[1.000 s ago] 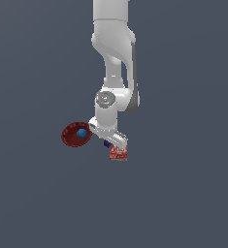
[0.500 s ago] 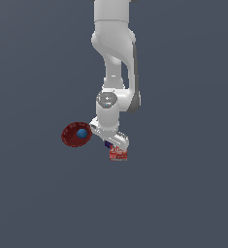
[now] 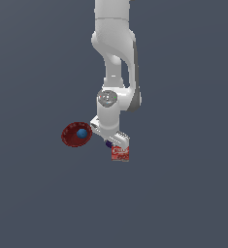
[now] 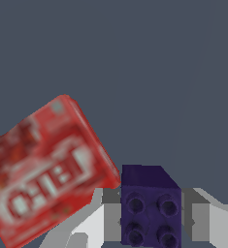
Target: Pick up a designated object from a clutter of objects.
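Note:
The designated object, a tiny dark purple studded block (image 4: 150,208), sits between my fingers; in the exterior view only a sliver of the block (image 3: 108,144) shows under the hand. My gripper (image 4: 152,215) has one grey finger (image 4: 111,213) against each side of the block, so it is shut on it. The rest of the clutter of objects lies close by. The red printed box (image 4: 47,174) is tilted, with one corner almost touching the block. In the exterior view the box (image 3: 120,153) lies just below the gripper (image 3: 110,142), and the dark red bowl with a blue ball in it lies to its left.
The flat dark grey floor (image 3: 183,193) extends all around the items. The white arm (image 3: 113,58) rises straight above them.
Hardly anything has shifted over the last second; the arm stays low over the block and the box.

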`<state>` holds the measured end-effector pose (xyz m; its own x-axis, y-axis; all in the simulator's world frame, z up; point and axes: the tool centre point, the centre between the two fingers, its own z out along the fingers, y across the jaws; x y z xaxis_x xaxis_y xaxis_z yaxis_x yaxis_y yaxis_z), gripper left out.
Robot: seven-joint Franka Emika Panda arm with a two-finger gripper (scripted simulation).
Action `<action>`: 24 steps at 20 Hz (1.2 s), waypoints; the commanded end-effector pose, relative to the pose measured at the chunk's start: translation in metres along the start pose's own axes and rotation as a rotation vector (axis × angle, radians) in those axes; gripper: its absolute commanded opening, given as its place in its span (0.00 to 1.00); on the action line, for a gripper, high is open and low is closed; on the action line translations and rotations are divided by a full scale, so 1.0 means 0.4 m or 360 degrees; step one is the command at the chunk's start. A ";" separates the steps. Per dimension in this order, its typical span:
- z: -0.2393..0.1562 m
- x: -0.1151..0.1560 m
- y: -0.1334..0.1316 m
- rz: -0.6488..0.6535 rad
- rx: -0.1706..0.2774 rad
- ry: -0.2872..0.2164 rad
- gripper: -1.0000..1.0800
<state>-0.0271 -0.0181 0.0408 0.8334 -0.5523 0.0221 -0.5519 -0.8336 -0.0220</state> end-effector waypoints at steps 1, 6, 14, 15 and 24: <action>-0.012 -0.007 -0.003 0.0000 0.0000 -0.0001 0.00; -0.058 -0.034 -0.013 0.0002 -0.0001 -0.0003 0.00; -0.180 -0.102 -0.039 0.0007 -0.0006 -0.0008 0.00; -0.199 -0.113 -0.042 0.0008 -0.0007 -0.0009 0.00; -0.379 -0.209 -0.080 0.0014 -0.0019 -0.0011 0.00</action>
<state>-0.0789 0.0481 0.1785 0.8291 -0.5590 0.0147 -0.5588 -0.8292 -0.0118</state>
